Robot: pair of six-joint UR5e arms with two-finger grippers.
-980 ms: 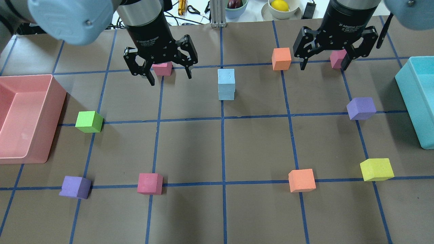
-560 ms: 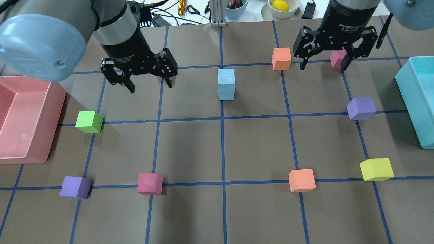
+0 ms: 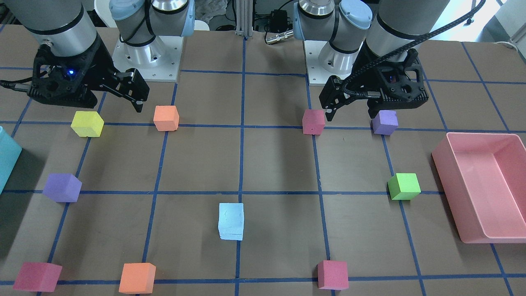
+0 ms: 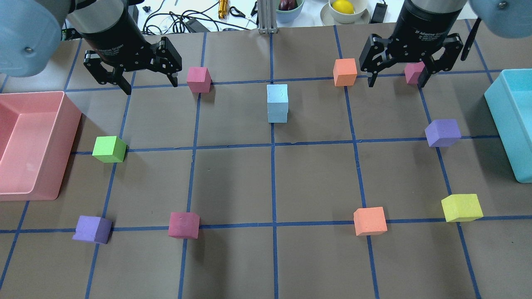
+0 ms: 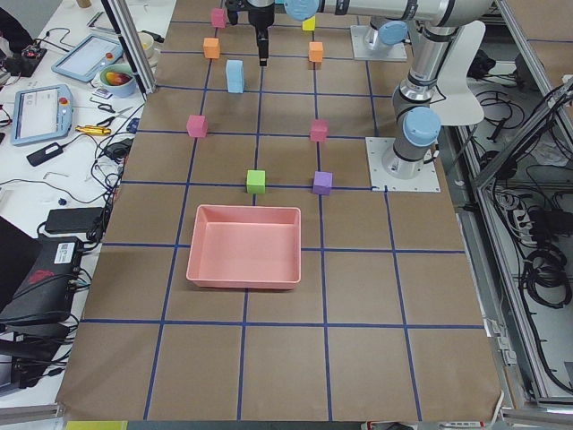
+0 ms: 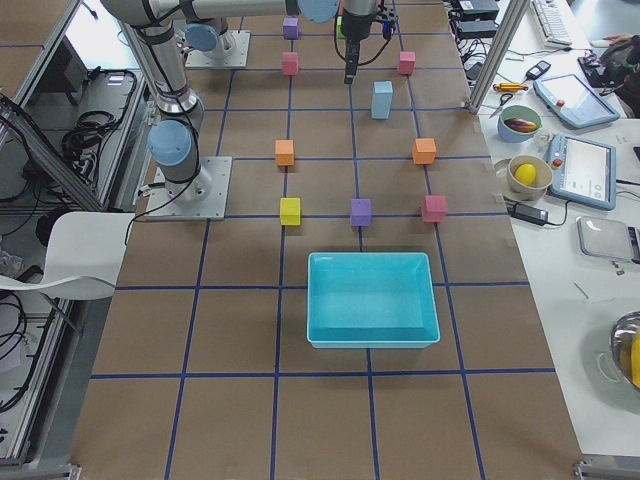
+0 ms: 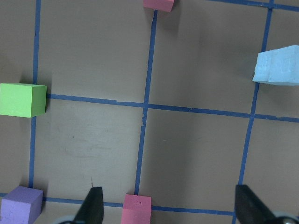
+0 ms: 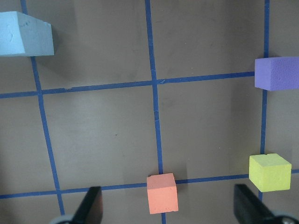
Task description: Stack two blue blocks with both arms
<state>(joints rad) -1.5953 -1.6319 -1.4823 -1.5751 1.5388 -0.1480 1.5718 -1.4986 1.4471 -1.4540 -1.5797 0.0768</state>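
Spread over the brown worktop [image 4: 316, 182]: a pink bin [image 4: 54, 166] at the left end and a teal bin [image 4: 513, 124] at the right. Above the far row, left tool [image 4: 151, 88] with fingers wide apart, gripping nothing, near a pink cube [image 4: 198, 79]; right tool [image 4: 395, 83] likewise splayed and bare, hanging between an orange cube [image 4: 345, 72] and a second pink cube [image 4: 413, 72] (partly hidden by a finger). On the centre line, blue blocks [image 4: 277, 104] stacked one on the other, upright, well apart from both tools.
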